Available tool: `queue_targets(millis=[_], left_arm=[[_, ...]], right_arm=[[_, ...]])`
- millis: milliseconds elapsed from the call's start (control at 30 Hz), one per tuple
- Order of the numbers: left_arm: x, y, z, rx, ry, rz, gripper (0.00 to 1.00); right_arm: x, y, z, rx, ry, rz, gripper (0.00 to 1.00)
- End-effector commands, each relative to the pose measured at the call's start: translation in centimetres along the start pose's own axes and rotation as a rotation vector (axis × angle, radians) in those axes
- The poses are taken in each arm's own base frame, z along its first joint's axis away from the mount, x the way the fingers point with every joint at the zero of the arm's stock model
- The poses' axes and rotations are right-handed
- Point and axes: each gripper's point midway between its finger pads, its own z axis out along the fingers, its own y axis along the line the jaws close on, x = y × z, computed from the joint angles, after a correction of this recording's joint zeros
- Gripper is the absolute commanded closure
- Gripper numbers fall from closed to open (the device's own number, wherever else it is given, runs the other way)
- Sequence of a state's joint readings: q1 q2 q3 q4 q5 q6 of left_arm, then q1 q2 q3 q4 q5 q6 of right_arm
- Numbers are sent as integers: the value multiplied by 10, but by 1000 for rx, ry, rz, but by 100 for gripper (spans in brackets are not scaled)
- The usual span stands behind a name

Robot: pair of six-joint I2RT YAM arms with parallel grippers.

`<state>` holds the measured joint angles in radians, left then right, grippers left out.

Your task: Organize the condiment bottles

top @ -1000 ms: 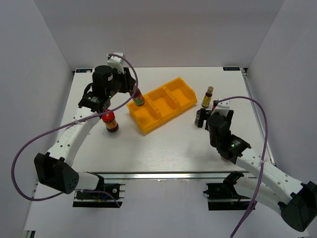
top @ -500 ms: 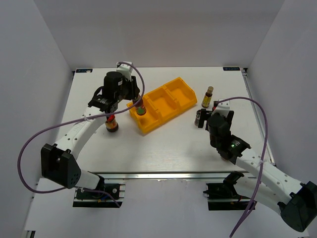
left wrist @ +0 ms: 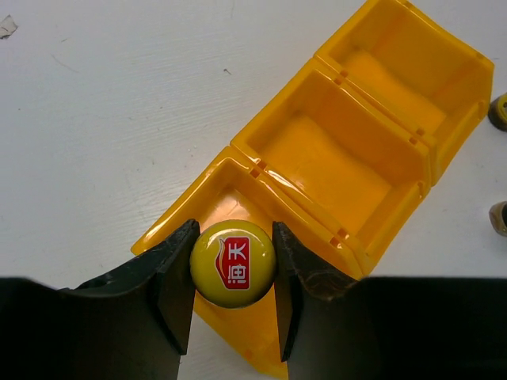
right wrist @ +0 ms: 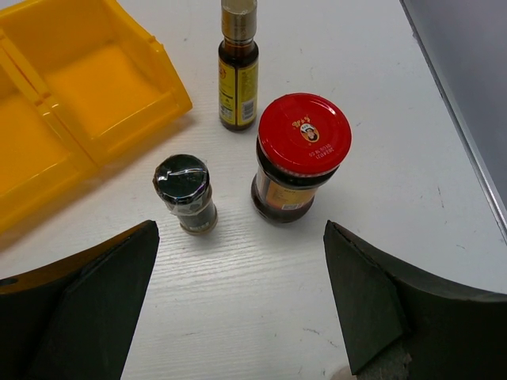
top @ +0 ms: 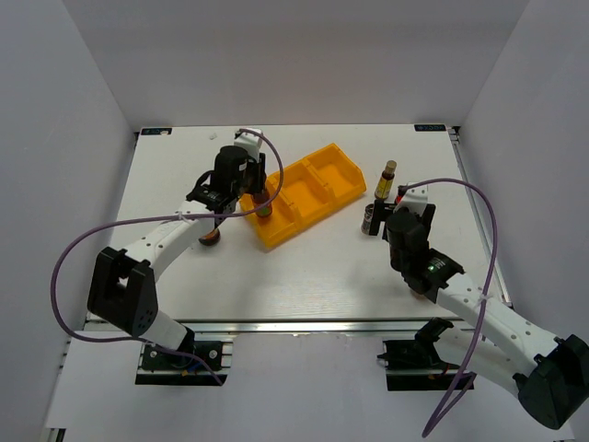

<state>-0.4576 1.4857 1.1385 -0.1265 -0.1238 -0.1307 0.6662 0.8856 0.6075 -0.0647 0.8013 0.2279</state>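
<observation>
My left gripper [top: 261, 195] [left wrist: 231, 294] is shut on the cap of the yellow-capped sauce bottle [top: 264, 207] [left wrist: 232, 263]. It holds the bottle upright over the left end compartment of the yellow tray [top: 317, 189] [left wrist: 348, 158]. A red-lidded jar [top: 210, 236] stands left of the tray, partly hidden by the arm. My right gripper [top: 398, 221] [right wrist: 238, 301] is open and empty. Just ahead of it stand the dark-lidded jar [right wrist: 184, 192] [top: 369, 219], the second red-lidded jar [right wrist: 303, 154] and the slim yellow-capped bottle [right wrist: 238, 71] [top: 386, 180]. The pink-lidded shaker is only just in view.
The tray lies slantwise at the table's middle back. Its middle and right compartments show nothing inside. The table's right edge [right wrist: 455, 119] runs well to the right of the red-lidded jar. White walls enclose the table on three sides.
My left gripper has lowered the yellow-capped bottle towards the tray's left compartment. The right arm has not moved.
</observation>
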Motion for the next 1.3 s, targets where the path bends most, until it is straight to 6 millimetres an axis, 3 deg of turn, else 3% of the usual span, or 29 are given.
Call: queue_targets(millis=[0,433,633,767,1000,1133,1267], left_arm=[[-49,5,-1,-58,-185,3,100],[-44,12,12,-107,-200,6,96],[-32,11,15,-96,-162,15,67],[-29,12,14,-101,-156,16,59],[-27,14,16,-115,-133,23,22],[-42,15,9,-125,-156,22,2],[-71,16,-7,-135,-204,7,2]], right_arm=[[-23,5,3,-9,-53,43,11],[-28,4,9,-5,-59,56,11],[-33,6,10,-13,-59,59,11],[-48,12,11,-25,-73,69,11],[-85,13,17,-5,-100,57,11],[-87,17,34,3,-49,65,11],[-86,15,62,-12,20,87,11]])
